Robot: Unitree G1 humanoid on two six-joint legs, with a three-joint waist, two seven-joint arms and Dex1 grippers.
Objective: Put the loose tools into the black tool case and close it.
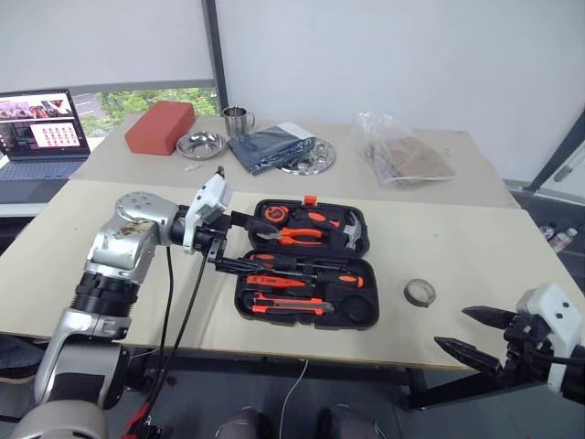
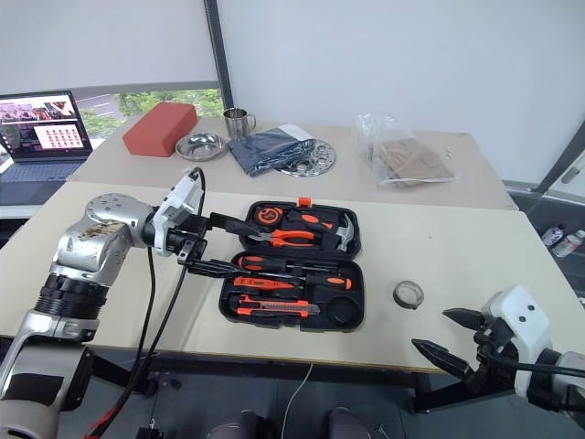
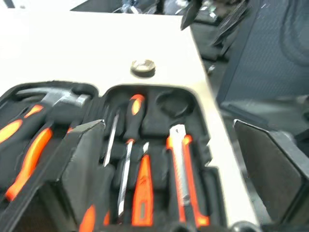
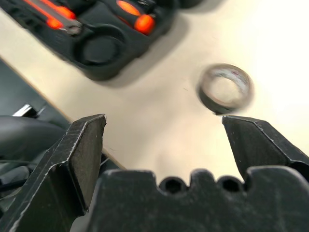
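Most tools lie in my open black tool case (image 1: 306, 265), the tape roll (image 1: 420, 293) waits right of it on the tabletop (image 1: 475, 247), and my left end effector (image 1: 230, 242) and right end effector (image 1: 468, 331) are wide and empty.

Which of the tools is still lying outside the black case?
The small grey tape roll. It sits alone on the table right of the open case, while the screwdrivers and knife lie in their slots.

The black tool case (image 1: 306, 265) is lying open at frame centre, screwdrivers (image 1: 306, 262) and utility knife (image 1: 288, 305) slotted inside; the grey tape roll (image 1: 420, 293) is sitting loose to its right.
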